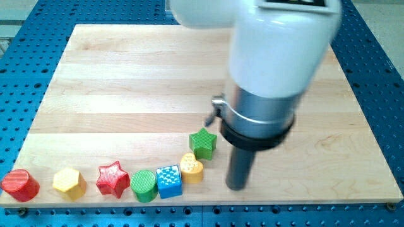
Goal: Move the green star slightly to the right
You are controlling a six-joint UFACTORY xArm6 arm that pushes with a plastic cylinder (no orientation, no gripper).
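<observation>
The green star (203,142) sits on the wooden board (126,82) near the view's bottom centre. My tip (236,186) touches the board to the right of the star and a little below it, apart from it. A yellow heart (192,168) lies just below and left of the star, nearly touching it. The white arm body covers the board above and to the right of the star.
A row along the view's bottom edge, from the left: red cylinder (20,185), yellow hexagon (69,183), red star (113,179), green cylinder (144,185), blue cube (168,181). Blue perforated table (379,75) surrounds the board.
</observation>
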